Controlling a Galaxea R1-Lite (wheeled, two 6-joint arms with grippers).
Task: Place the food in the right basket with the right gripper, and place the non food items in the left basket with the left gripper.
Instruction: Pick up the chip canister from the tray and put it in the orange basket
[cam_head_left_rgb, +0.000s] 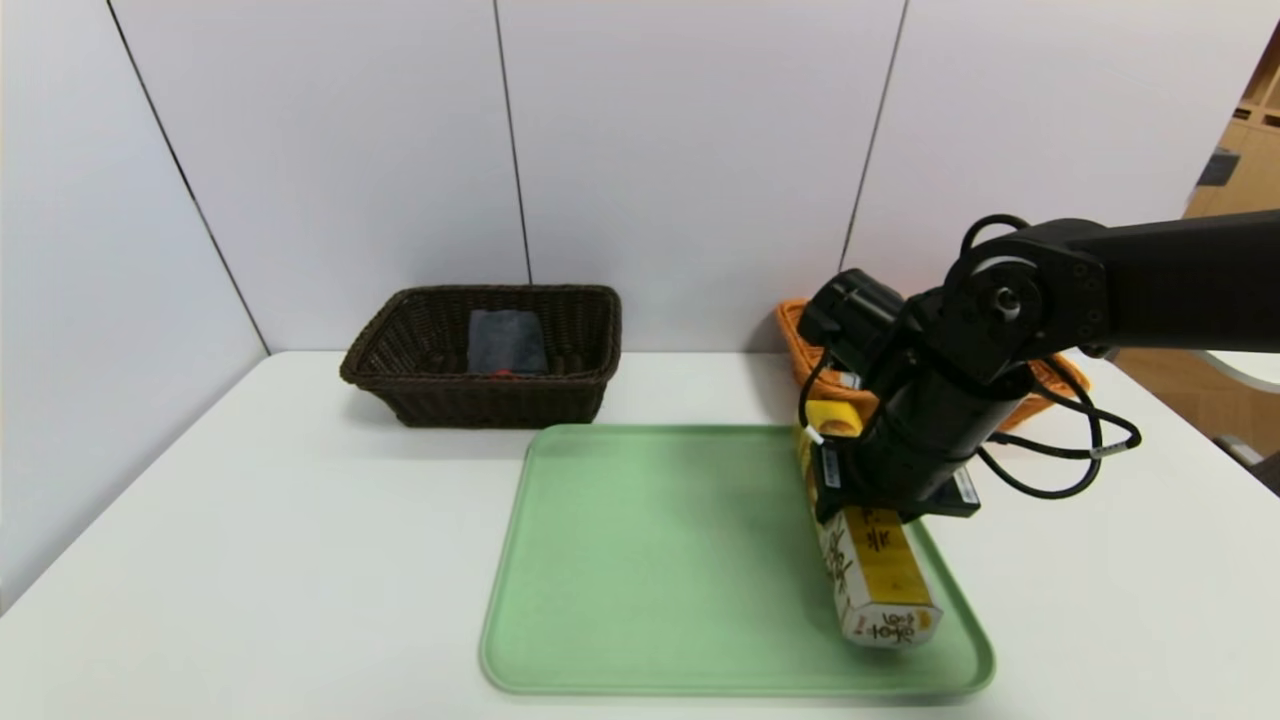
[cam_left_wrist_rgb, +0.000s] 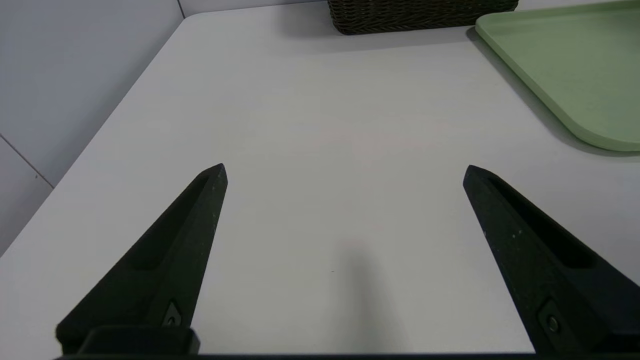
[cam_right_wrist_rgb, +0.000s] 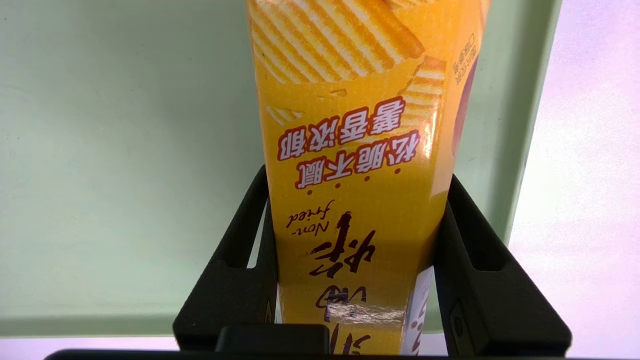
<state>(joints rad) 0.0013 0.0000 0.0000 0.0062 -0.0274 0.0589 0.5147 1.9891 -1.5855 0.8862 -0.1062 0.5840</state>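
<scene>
The food, a long yellow carton (cam_head_left_rgb: 880, 570) with dark lettering, lies lengthwise over the right side of the green tray (cam_head_left_rgb: 650, 560). My right gripper (cam_head_left_rgb: 858, 515) is shut on it around its middle. In the right wrist view, both black fingers (cam_right_wrist_rgb: 240, 250) press the carton's (cam_right_wrist_rgb: 355, 150) sides. The right basket (cam_head_left_rgb: 797, 325), orange wicker, shows partly behind the right arm. The left basket (cam_head_left_rgb: 480, 400), dark brown, holds a folded grey-blue cloth (cam_head_left_rgb: 506, 340) and a small red item (cam_head_left_rgb: 503, 374). My left gripper (cam_left_wrist_rgb: 345, 169) hangs open over bare table, out of the head view.
White table (cam_head_left_rgb: 250, 520) bounded by pale wall panels behind and to the left. The left wrist view shows the tray's corner (cam_left_wrist_rgb: 565, 65) and the dark basket's base (cam_left_wrist_rgb: 420, 15). Black cables (cam_head_left_rgb: 1060, 460) loop off the right arm over the table.
</scene>
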